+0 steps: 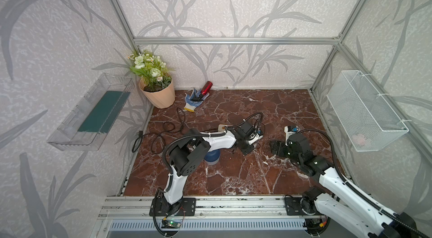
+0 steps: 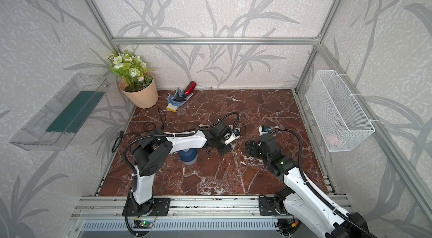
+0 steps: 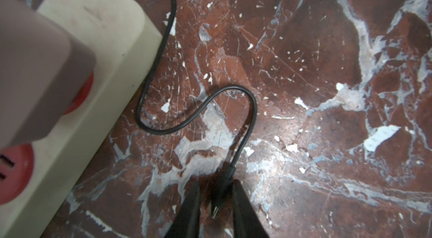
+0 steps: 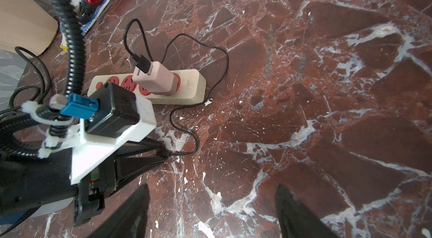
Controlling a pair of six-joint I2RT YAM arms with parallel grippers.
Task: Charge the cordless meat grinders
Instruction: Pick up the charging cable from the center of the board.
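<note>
The cordless meat grinder (image 1: 211, 157) (image 2: 188, 156), dark blue over a pale cup, stands on the marble floor, half hidden under my left forearm. My left gripper (image 3: 216, 183) (image 4: 161, 152) is low over the floor. Its fingers straddle the black charging plug (image 3: 221, 192); the plug lies against one finger with a gap to the other. The plug's thin cable (image 3: 198, 110) runs to a pink adapter (image 4: 154, 78) in the cream power strip (image 4: 187, 87) (image 3: 93, 38). My right gripper (image 4: 212, 187) (image 1: 274, 148) hovers wide open over bare floor, right of the left one.
A flower pot (image 1: 157, 94) stands at the back left. A red bottle (image 1: 206, 87) lies on a glove (image 1: 192, 101) by the back wall. Black cable coils (image 1: 163, 129) lie left. A wire basket (image 1: 364, 113) and a clear shelf (image 1: 91, 110) hang on the side walls.
</note>
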